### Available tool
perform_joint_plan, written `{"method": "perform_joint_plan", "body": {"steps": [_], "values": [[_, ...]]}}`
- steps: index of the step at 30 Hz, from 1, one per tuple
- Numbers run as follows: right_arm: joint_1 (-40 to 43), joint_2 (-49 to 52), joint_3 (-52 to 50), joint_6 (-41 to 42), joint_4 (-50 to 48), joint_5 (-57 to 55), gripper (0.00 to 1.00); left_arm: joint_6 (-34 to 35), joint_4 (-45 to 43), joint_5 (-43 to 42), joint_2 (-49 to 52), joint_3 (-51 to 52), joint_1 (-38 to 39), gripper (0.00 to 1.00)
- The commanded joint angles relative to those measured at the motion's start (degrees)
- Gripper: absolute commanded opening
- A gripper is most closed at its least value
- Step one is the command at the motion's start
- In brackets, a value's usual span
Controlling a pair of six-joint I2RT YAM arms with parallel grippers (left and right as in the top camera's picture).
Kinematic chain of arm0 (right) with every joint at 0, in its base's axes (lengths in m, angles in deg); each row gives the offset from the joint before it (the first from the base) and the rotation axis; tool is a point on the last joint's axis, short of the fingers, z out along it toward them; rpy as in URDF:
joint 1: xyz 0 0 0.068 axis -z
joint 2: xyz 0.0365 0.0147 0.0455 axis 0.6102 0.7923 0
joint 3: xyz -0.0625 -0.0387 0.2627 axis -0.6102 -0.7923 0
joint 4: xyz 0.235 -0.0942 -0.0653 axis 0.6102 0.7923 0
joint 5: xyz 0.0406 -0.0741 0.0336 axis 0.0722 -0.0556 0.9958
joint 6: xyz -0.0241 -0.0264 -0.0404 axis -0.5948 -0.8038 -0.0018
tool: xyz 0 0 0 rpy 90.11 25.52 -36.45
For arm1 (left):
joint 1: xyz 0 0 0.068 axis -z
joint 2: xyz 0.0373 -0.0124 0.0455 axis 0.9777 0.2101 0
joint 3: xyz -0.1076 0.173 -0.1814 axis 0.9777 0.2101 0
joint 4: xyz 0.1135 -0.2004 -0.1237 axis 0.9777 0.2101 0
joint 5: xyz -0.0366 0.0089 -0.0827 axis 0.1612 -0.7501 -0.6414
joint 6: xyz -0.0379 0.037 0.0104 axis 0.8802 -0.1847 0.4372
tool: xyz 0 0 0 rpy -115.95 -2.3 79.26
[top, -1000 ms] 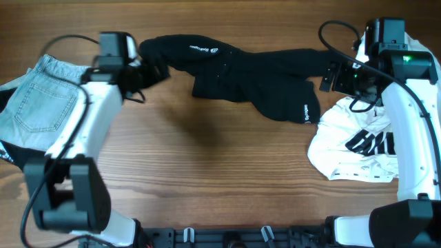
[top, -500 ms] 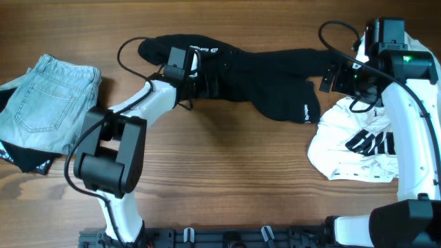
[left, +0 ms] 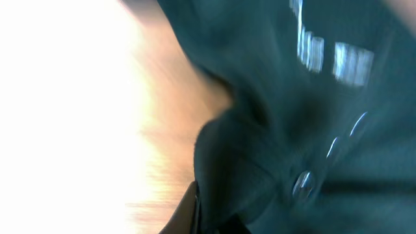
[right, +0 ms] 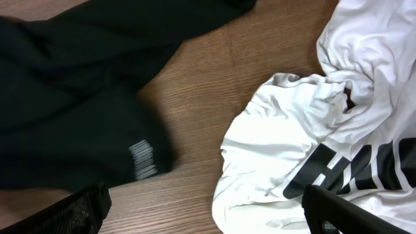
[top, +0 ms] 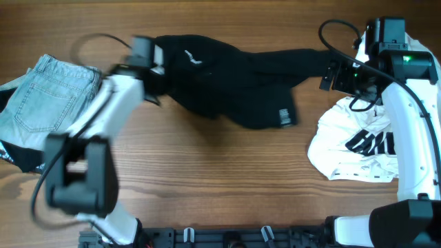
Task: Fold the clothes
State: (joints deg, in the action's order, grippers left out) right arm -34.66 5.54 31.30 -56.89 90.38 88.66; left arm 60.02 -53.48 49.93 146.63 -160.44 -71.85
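The left tool [top: 157, 65], just right of the folded pale-blue denim jeans [top: 48, 96] that only the overhead view shows, meets the left end of the crumpled black fabric garment [top: 227, 83], far centre on the wooden desk [top: 207, 179]. Its wrist view is blurred, but its grip is shut on the fabric. The right tool [right: 205, 214] is spread wide, released, above the rumpled white shirt with black lettering [right: 312, 149].
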Motion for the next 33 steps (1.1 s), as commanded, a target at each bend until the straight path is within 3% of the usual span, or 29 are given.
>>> {"method": "perform_joint_plan", "body": {"steps": [1, 2, 3, 4, 5, 6, 14, 17, 27, 33], "values": [[0.0, -0.8, 0.4, 0.9, -0.1, 0.1, 1.00, -3.0, -2.8, 9.2, -8.0, -3.7, -8.1, 0.04], [0.0, -0.8, 0.4, 0.9, -0.1, 0.1, 1.00, -2.4, -3.1, 8.3, -8.1, -3.7, -9.5, 0.14], [0.0, -0.8, 0.4, 0.9, -0.1, 0.1, 1.00, -1.5, -2.8, 6.8, -8.1, -3.7, -10.7, 0.35], [0.0, -0.8, 0.4, 0.9, -0.1, 0.1, 1.00, -1.2, -1.7, 4.9, -7.7, -3.7, -11.5, 0.72], [0.0, -0.8, 0.4, 0.8, -0.1, 0.1, 1.00, -1.2, -0.1, 3.1, -7.4, -3.7, -11.9, 0.96], [0.0, -0.8, 0.4, 0.9, -0.1, 0.1, 1.00, -1.2, 1.8, 1.9, -6.9, -3.7, -12.0, 1.00], [0.0, -0.8, -0.4, 0.8, -0.3, 0.1, 1.00, 0.3, 22.4, -0.9, -3.7, -3.5, -8.0, 1.00], [0.0, -0.8, -1.3, 0.9, -0.9, 0.1, 1.00, 1.4, 25.4, -0.9, -2.5, -1.7, -6.0, 1.00], [0.0, -0.8, -2.1, 0.9, -1.4, 0.3, 1.00, 5.3, 7.4, -7.1, -1.0, 12.2, 1.5, 0.98], [0.0, -0.8, -2.1, 0.9, -1.4, 0.3, 1.00, 10.8, 3.6, -6.2, 2.0, 14.9, 2.8, 1.00]]}}
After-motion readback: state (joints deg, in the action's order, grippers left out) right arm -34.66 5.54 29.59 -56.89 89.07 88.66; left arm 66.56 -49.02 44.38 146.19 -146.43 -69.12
